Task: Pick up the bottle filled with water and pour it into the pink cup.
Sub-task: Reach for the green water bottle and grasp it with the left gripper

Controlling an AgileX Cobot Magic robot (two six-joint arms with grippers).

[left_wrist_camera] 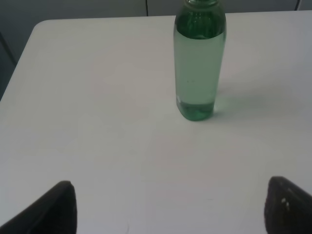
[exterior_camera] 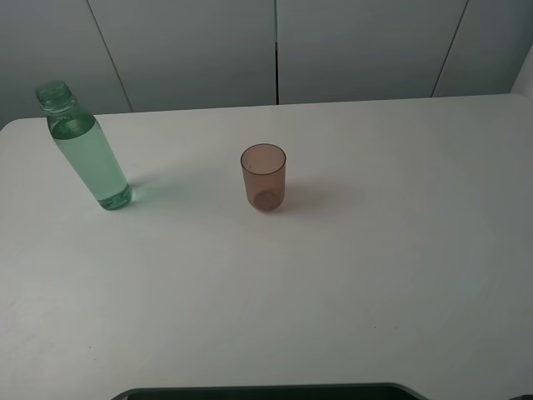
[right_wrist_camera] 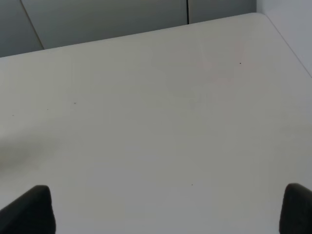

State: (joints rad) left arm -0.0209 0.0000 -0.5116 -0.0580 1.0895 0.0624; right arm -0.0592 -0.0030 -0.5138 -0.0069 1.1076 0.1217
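Observation:
The green-tinted bottle stands upright at the far left of the white table, nearly full of water, with no cap. It also shows in the left wrist view. The brownish-pink cup stands upright near the table's middle, to the right of the bottle, and looks empty. My left gripper is open, its dark fingertips wide apart, short of the bottle. My right gripper is open over bare table, with no object in its view. Neither gripper shows in the exterior high view.
Grey wall panels stand behind the table's far edge. A dark base edge lies along the near side. The table's left edge and rounded corner are close to the bottle.

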